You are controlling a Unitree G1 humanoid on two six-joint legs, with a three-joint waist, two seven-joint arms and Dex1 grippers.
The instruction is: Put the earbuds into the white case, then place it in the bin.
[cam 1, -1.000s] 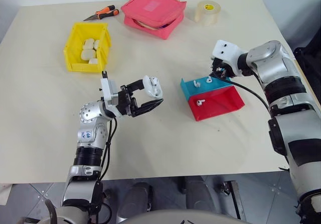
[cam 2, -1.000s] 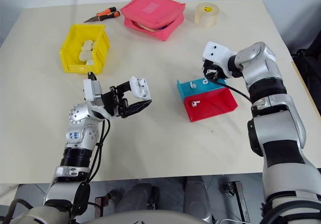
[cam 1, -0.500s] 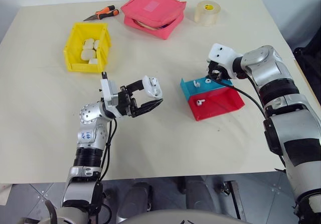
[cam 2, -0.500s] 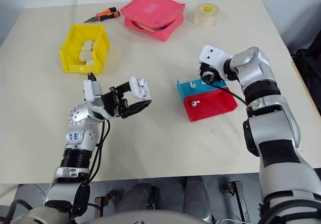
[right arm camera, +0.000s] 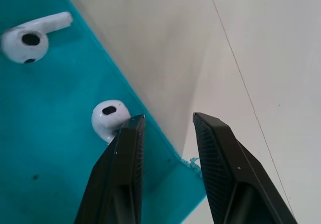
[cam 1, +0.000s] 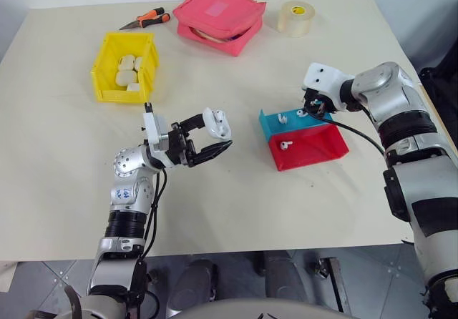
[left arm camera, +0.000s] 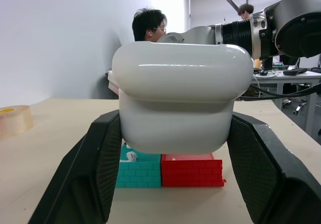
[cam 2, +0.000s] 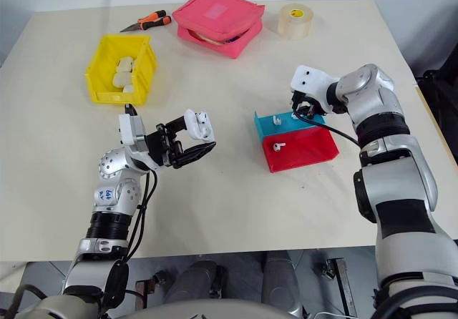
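Left pincer (cam 1: 212, 134) pinching white case (cam 1: 217, 121), lid up. Right pincer (right arm camera: 165, 133) slightly spread over blue tray (cam 1: 275, 126), beside earbud (right arm camera: 109, 119).

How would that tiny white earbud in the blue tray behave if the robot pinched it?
The earbud looks glossy and rounded, so it would probably slip between the right gripper's fingers. Being so small, it is likely very light and may skid along the smooth blue tray.

i see my left gripper (cam 2: 192, 141) clamping the white case (cam 2: 200, 125), with the yellow bin (cam 2: 120, 69) at its ten o'clock.
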